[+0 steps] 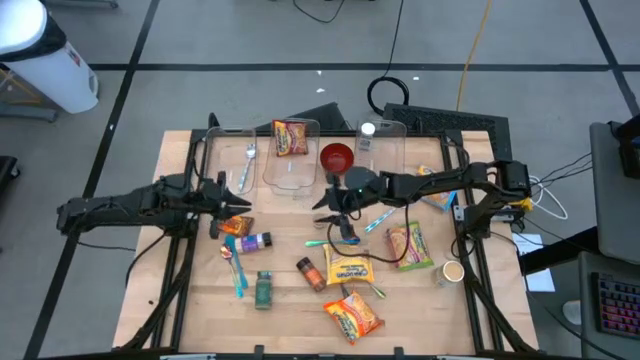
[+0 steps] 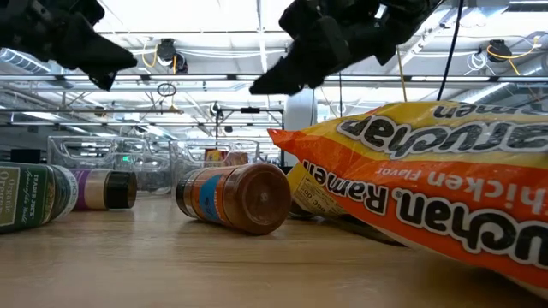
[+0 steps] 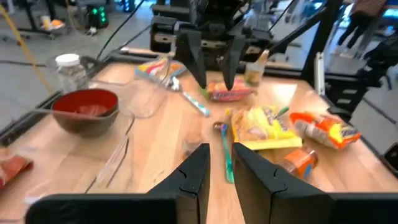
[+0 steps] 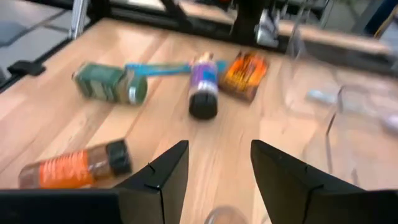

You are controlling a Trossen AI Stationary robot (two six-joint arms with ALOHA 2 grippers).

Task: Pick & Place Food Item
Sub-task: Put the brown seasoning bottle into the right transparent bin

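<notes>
Several food items lie on the wooden table (image 1: 190,300): a yellow ramen packet (image 1: 348,268), an orange ramen packet (image 1: 353,316), another packet (image 1: 408,245), a small orange packet (image 1: 237,227), an orange spice bottle (image 1: 311,272), a purple-labelled jar (image 1: 255,241) and a green jar (image 1: 263,290). One more ramen packet (image 1: 290,138) rests in a clear container at the far side. My left gripper (image 3: 222,174) hovers above the small orange packet, slightly open and empty. My right gripper (image 4: 219,168) hangs open over the table's middle, near a red bowl (image 1: 337,157), holding nothing.
Clear containers (image 1: 232,152) (image 1: 381,140) stand along the far edge. A blue spoon (image 1: 237,270) and other small utensils lie among the items. A paper cup (image 1: 452,271) stands at the right. Bare wood shows at the near left.
</notes>
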